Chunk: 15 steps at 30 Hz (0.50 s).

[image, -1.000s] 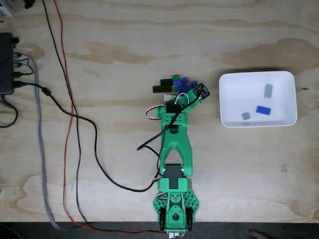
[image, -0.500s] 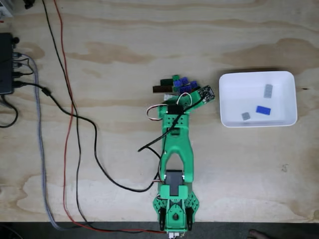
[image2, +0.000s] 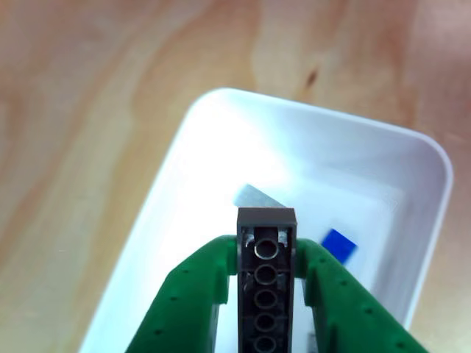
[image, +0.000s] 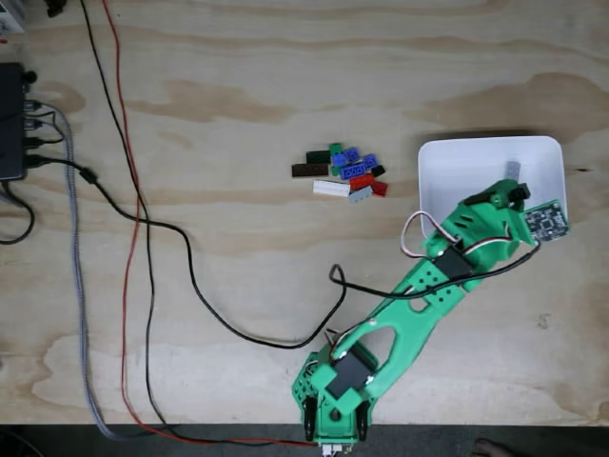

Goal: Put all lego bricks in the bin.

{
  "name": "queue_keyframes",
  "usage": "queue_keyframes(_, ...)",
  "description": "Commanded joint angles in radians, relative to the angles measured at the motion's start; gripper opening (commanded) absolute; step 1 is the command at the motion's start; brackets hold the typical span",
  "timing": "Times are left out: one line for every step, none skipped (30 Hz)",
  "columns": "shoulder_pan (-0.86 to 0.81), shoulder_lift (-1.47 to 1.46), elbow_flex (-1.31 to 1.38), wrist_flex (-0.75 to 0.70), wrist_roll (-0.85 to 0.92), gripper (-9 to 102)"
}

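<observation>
Pinching a long dark brick (image2: 266,294) underside-up, the green claw (image2: 266,276) hangs over the glossy white bin (image2: 412,158).

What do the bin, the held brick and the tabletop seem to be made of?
The bin looks like smooth white moulded plastic: glossy walls, rounded corners. The dark brick clamped in the end effector appears to be hard plastic, with round tubes showing on its underside. The tabletop looks like unfinished plywood, judging by the wavy grain and knots.

Arm (image: 419,295) swung right from brick cluster (image: 343,171); gripper (image2: 266,254) over bin (image: 447,157), clamping dark brick (image2: 266,294).
</observation>
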<state>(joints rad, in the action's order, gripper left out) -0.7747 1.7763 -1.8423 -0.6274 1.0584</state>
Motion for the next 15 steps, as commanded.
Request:
queue_keyframes(-0.064, -0.078, 0.031, 0.058, 0.029, 25)
queue_keyframes(-0.067, -0.081, 0.015, 0.077, 0.012, 25)
queue_keyframes(-0.063, -0.077, 0.018, 0.058, -0.02, 29)
queue_keyframes(-0.049, -0.057, 0.021, 0.032, -0.046, 31)
queue_keyframes(-0.023, -0.021, 0.021, 0.012, -0.069, 31)
queue_keyframes(0.008, 0.029, 0.025, -0.015, -0.107, 32)
queue_keyframes(0.044, 0.097, 0.023, -0.052, -0.132, 33)
queue_keyframes(0.092, 0.172, 0.026, -0.109, -0.147, 33)
queue_keyframes(0.152, 0.249, 0.037, -0.169, -0.175, 33)
queue_keyframes(0.216, 0.33, 0.038, -0.219, -0.193, 32)
queue_keyframes(0.295, 0.408, 0.034, -0.268, -0.204, 30)
queue_keyframes(0.385, 0.462, 0.034, -0.33, -0.215, 30)
queue_keyframes(0.472, 0.486, 0.037, -0.394, -0.229, 29)
queue_keyframes(0.552, 0.482, 0.044, -0.448, -0.25, 29)
queue_keyframes(0.623, 0.445, 0.046, -0.472, -0.279, 29)
